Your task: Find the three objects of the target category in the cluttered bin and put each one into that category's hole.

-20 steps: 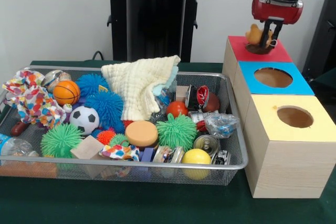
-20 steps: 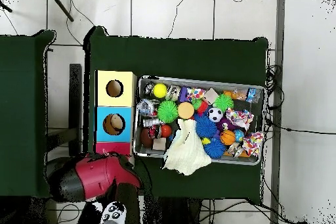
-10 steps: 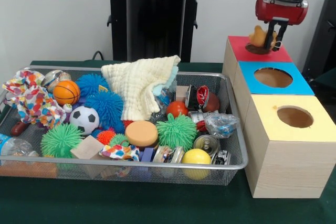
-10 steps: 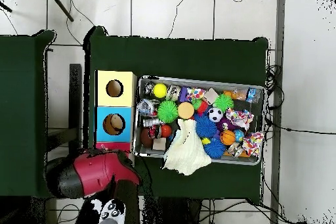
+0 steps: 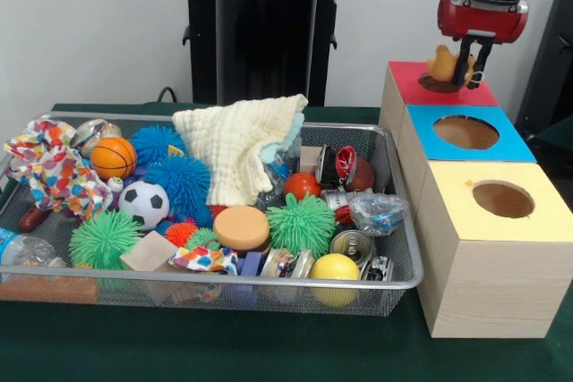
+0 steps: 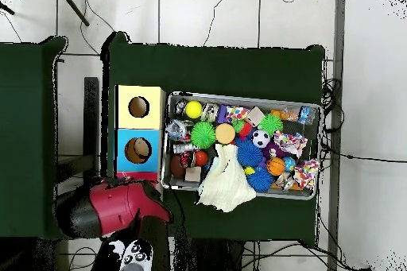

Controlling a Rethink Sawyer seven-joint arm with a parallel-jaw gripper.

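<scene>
- In the front view's upper right I see the claw [image 5: 473, 67] hanging under its glossy red wrist, its two dark fingers [image 5: 466, 63] slightly apart and straddling a small orange-yellow toy [image 5: 440, 63].
- The fingers grip the toy; the toy hangs just over the dark round hole of the red-topped box [image 5: 428, 78].
- That box is the farthest of three pale wooden cubes in a row on the frame's right: next the blue-topped box [image 5: 510, 145], then the yellow-topped box [image 5: 546, 221], each with a circular hole.
- From overhead, the red arm shell [image 6: 111, 208] covers the red box at lower left, so I cannot see the claw there.
- The wire-mesh bin [image 5: 398, 261] fills the left and centre on the dark green surface [image 5: 269, 346].
- Inside lie spiky rubbery balls in blue [image 5: 183, 181] and green [image 5: 300, 224], a small basketball [image 5: 114, 157], a soccer ball [image 5: 143, 203], a smooth yellow ball [image 5: 335, 267], a round orange sponge disc [image 5: 241, 226], a waffle-knit cream cloth [image 5: 235, 145], a patterned fabric [image 5: 54, 172], metal cans [image 5: 351, 245] and a wooden block [image 5: 148, 252].
</scene>
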